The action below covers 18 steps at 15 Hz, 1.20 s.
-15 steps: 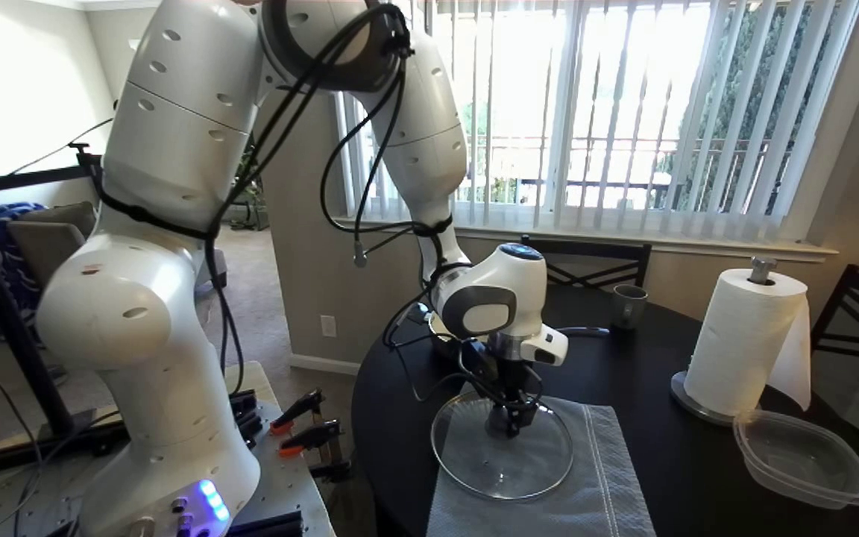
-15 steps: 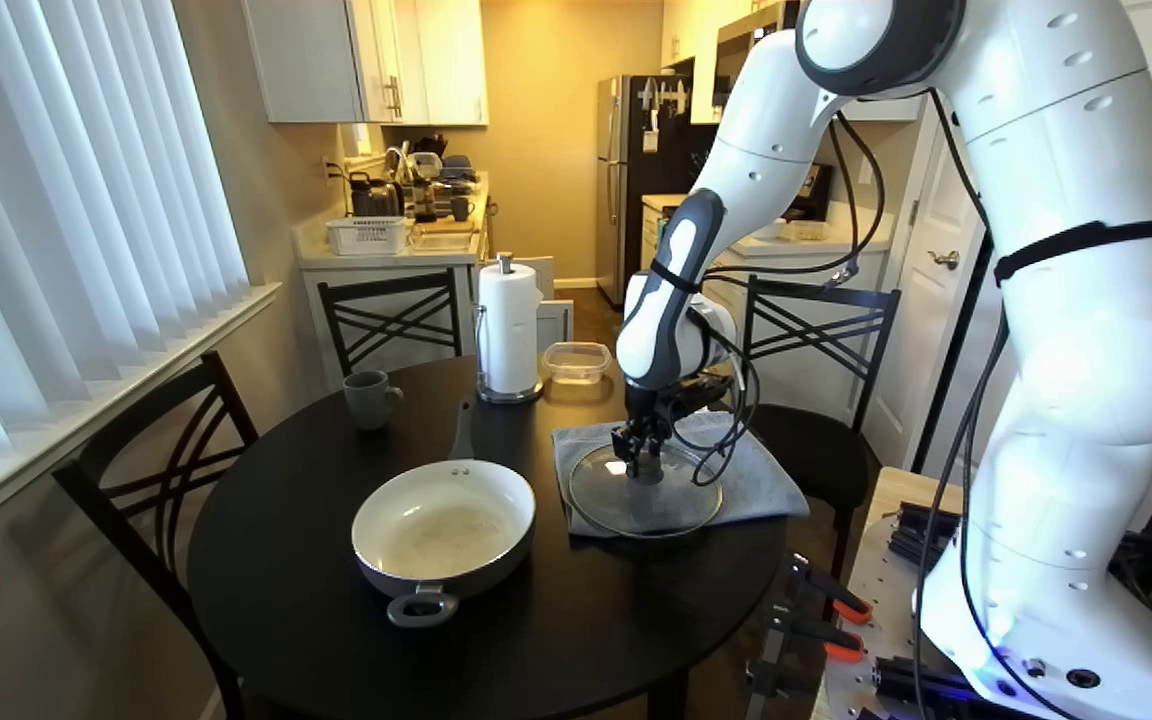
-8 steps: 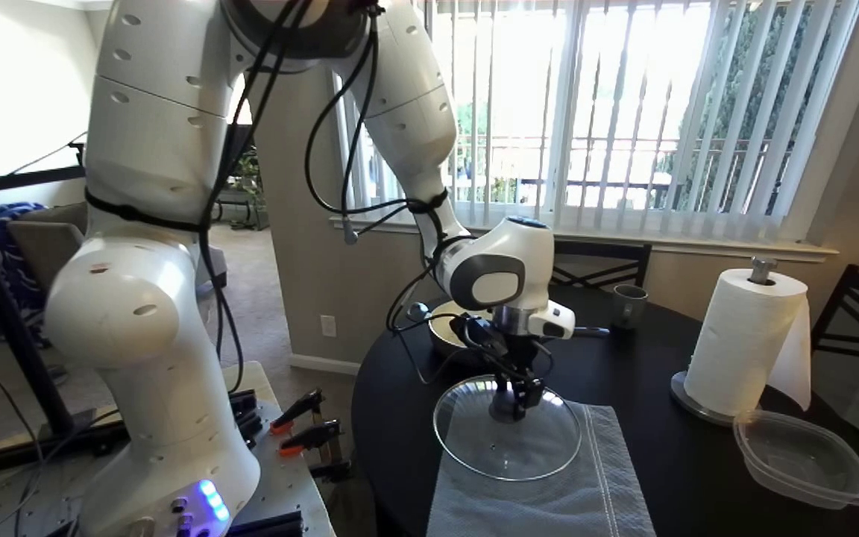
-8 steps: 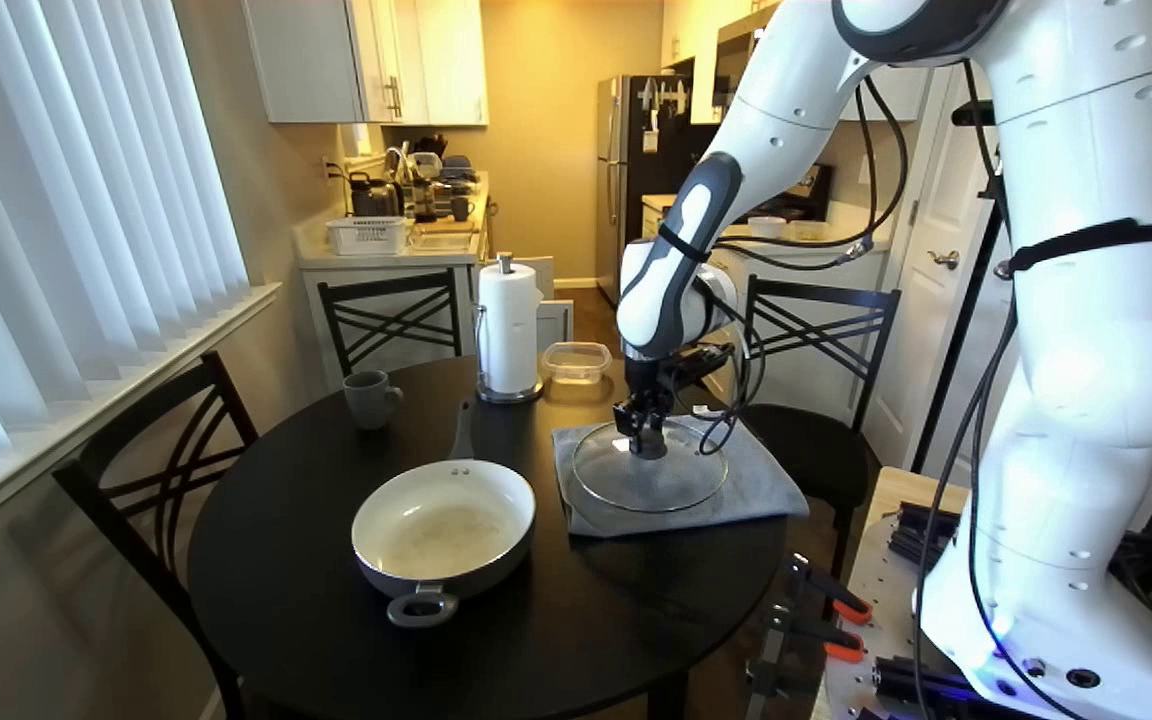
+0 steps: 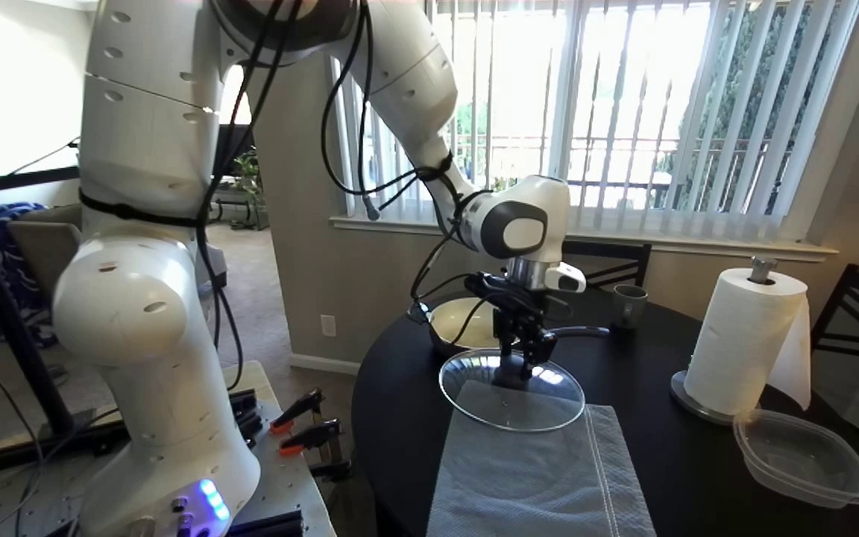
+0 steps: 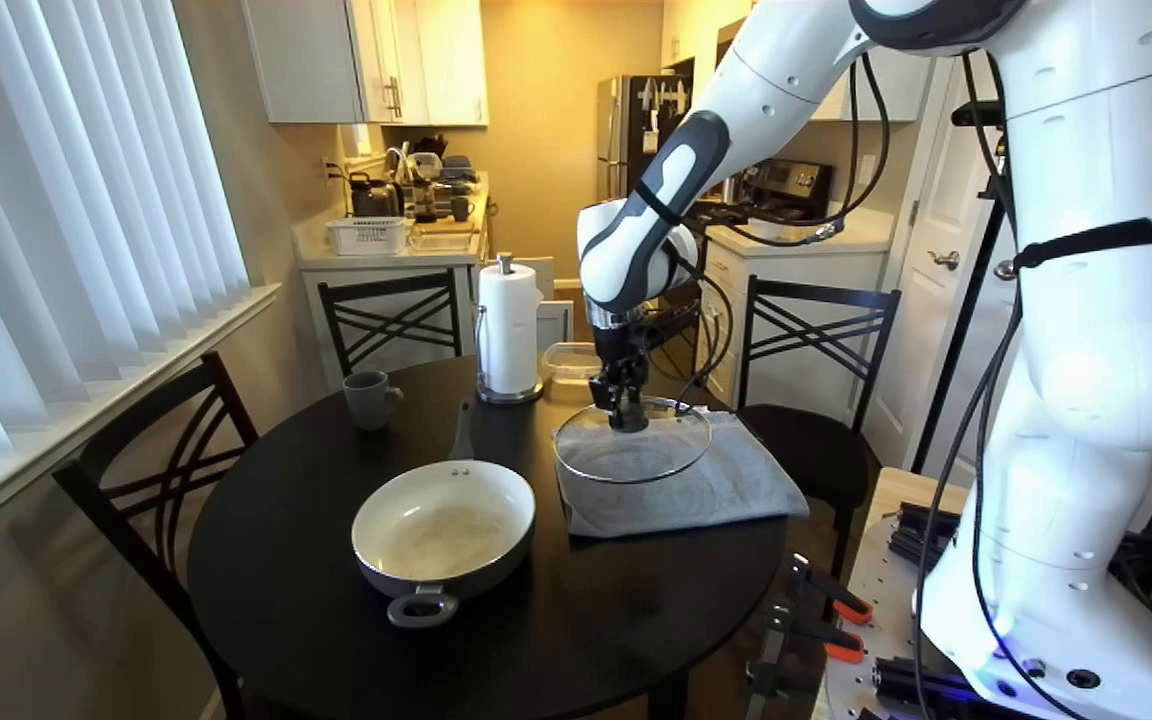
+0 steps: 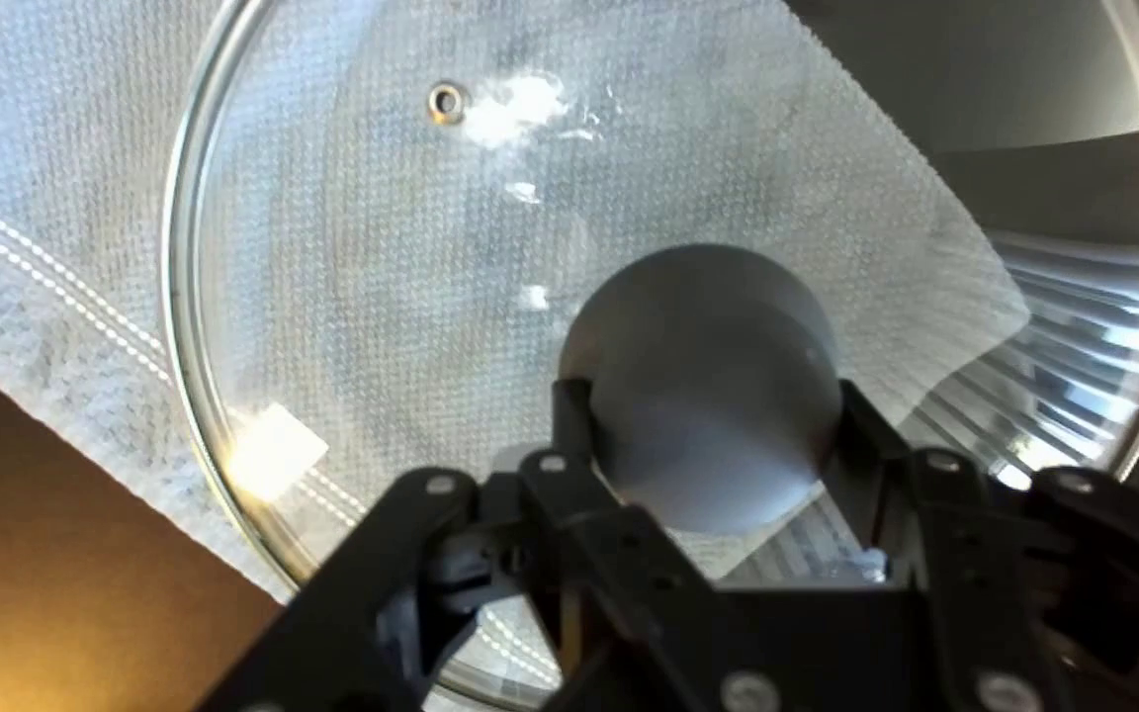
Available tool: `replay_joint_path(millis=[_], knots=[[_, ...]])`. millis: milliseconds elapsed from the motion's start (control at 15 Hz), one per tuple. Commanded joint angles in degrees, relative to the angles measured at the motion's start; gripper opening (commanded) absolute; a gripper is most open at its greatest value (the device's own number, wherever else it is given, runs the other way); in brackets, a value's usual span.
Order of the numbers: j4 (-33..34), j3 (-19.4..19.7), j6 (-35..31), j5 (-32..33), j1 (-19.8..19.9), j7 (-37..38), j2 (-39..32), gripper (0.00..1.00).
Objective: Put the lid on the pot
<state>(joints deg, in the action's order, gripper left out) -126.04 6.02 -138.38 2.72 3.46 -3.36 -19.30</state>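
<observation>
Over the round black table (image 6: 276, 590), the black tool (image 7: 711, 410) gripped the clear round glass lid's (image 5: 511, 406) grey knob (image 7: 701, 381), best centred level above the cream-lined round pot.

The rounded arm (image 5: 148, 145) is white, with black cables (image 5: 206, 209), a silver collar (image 5: 526, 273) above black, screw-studded jaws, and blue lights (image 5: 213, 500) well away from them.
</observation>
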Motion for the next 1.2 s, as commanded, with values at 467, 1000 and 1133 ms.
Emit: replay_joint_path(millis=[467, 1000, 1133], knots=[[18.7, -4.7, 13.8, 4.7, -6.6, 1.4, -10.1, 0.33], [28.1, -6.3, 18.5, 9.3, -11.7, 0.3, -17.6, 0.33], [29.9, -6.8, 19.3, 9.8, -12.4, -0.2, -18.8, 0.33]])
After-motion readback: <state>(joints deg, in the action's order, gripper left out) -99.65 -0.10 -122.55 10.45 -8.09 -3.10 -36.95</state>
